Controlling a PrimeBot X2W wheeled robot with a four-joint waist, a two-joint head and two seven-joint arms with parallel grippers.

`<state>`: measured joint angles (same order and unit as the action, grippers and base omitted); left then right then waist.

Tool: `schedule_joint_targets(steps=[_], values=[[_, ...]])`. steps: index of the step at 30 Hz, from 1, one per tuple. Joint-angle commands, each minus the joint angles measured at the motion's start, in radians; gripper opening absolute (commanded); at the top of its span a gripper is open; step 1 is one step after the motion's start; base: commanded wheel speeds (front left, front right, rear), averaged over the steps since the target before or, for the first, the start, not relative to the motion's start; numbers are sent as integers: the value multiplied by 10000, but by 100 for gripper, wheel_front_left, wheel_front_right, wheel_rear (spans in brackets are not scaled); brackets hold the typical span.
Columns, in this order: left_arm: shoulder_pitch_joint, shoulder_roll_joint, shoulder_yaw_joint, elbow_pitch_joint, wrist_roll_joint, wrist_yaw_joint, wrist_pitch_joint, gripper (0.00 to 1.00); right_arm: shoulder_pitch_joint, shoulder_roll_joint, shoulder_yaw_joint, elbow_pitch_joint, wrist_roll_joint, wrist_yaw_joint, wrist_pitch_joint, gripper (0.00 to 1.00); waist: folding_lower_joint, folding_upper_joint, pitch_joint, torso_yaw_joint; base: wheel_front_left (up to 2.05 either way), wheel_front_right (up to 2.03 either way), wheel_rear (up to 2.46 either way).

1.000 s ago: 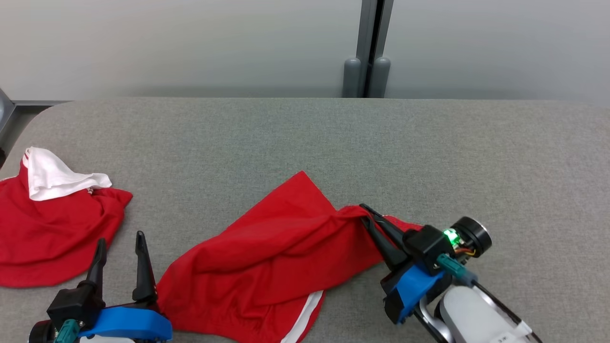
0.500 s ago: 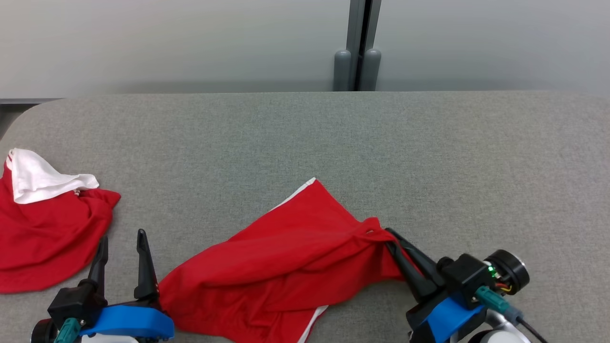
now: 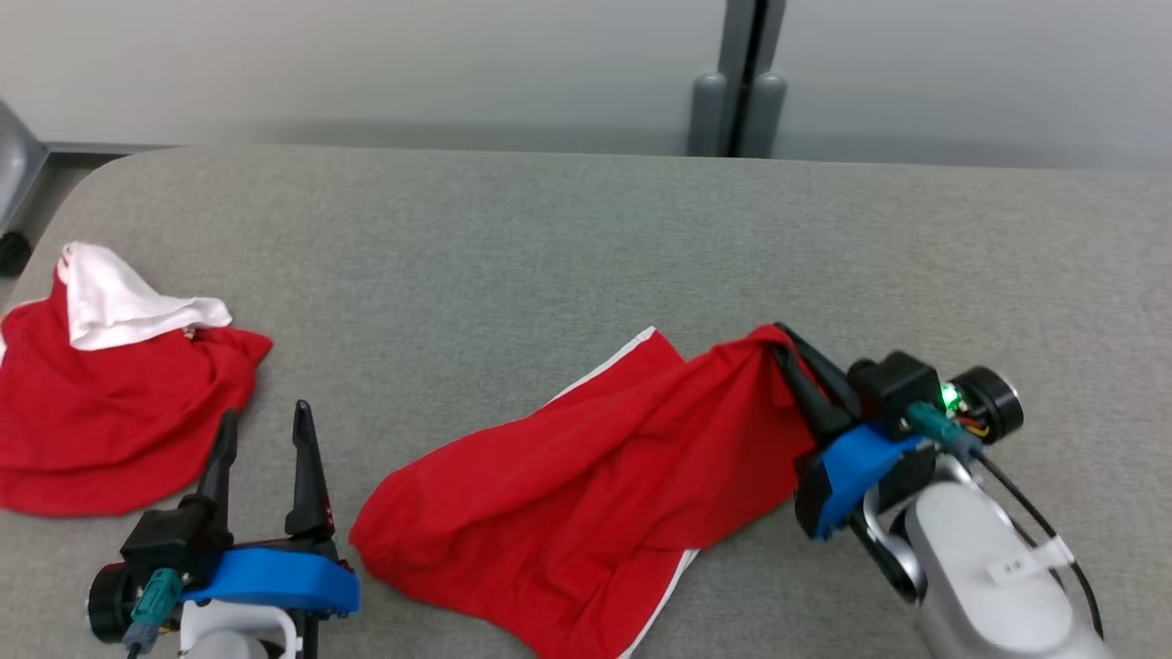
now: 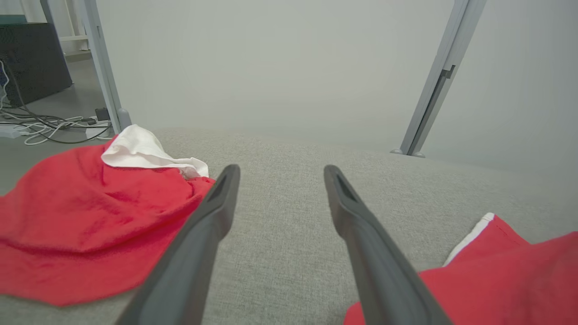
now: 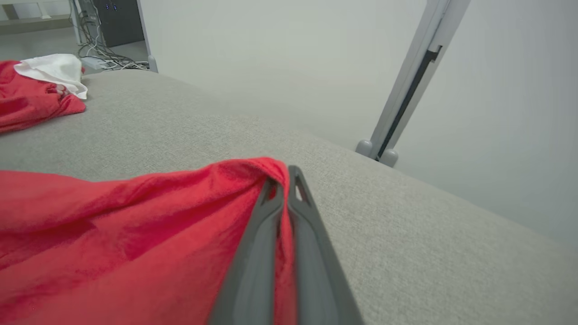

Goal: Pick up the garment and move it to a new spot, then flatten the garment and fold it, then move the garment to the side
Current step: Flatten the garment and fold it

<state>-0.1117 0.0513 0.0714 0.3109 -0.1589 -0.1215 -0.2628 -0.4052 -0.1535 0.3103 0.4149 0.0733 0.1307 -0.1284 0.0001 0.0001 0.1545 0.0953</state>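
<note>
Step one, the move: my right tool (image 3: pixel 789 343) was clamped on a corner of the red garment (image 3: pixel 586 485), which trailed across the near surface (image 3: pixel 513 238). My left tool (image 3: pixel 265 412) gaped, empty. Next call, I judged: set down, spread flat.

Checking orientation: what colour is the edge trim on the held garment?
White stripe on the red garment; clearest in head view.

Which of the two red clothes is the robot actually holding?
The middle red garment with the white stripe, pinched by the right tool; the far-left garment lies untouched.
</note>
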Motion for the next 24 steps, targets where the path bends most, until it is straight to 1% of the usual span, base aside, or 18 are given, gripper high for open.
schedule_joint_targets(steps=[1,8,13,14,18,20,24], values=[[-246,-17,-102,25,-50,-33,-30,100,-527,91,-28,574,-88,1,-223,0,-1,-1,153,225,0,0,0],[-465,-14,-562,148,-214,-59,-30,100,-2739,482,-40,4085,-176,3,-934,0,-1,-1,446,854,0,0,0],[-562,-16,-771,179,-289,-43,-30,100,-3881,716,68,5932,-92,1,-1214,0,-1,-1,610,1072,0,0,0],[-574,-14,-837,197,-321,-30,-30,100,-4136,791,57,6432,-59,1,-1296,100,-1,-1,634,1093,0,0,0],[-517,-16,-846,182,-308,26,-30,100,-4344,850,-46,6837,115,1,-1368,100,-1,-1,595,948,0,0,0],[-481,-16,-804,158,-284,58,-30,100,-4254,660,-120,6472,111,1,-1375,100,-1,-1,558,809,0,0,0],[-413,-18,-688,131,-204,76,-30,100,-3705,93,-633,5684,172,1,-1377,100,-1,-1,438,496,0,0,0]])
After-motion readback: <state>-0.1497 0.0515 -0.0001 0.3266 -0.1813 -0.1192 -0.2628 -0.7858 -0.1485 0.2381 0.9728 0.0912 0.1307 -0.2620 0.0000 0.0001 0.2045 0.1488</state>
